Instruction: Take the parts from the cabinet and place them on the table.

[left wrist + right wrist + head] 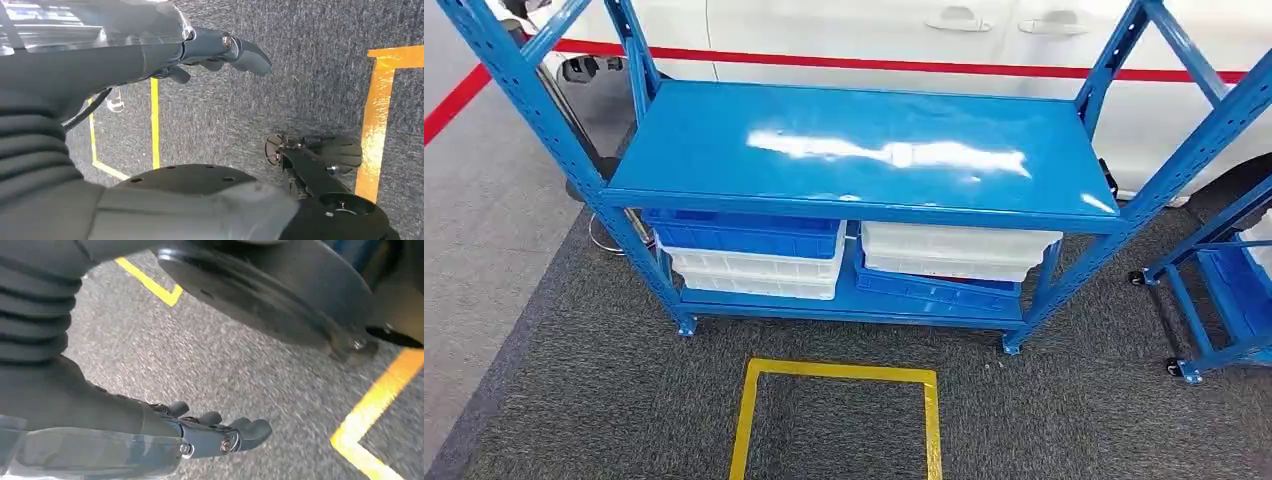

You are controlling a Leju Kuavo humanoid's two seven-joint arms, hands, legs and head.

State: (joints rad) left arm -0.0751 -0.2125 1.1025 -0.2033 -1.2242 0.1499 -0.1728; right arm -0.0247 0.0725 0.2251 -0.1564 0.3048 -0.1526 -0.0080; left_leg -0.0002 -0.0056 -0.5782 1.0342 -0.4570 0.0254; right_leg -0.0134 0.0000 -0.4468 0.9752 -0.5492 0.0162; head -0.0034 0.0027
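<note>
Yellow tape square [839, 415] on coarse carpet, glossy blue steel rack [854, 150], robot hands empty, uncurled.

No readable text, label or number on anything (shelf [854, 145] and bins [754, 250] are blank).

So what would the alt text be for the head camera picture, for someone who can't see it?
A blue metal rack with a bare, shiny top shelf stands on dark carpet; its lower shelf holds stacked blue and white bins. A yellow taped square marks the floor in front, and a white car is parked behind.
</note>
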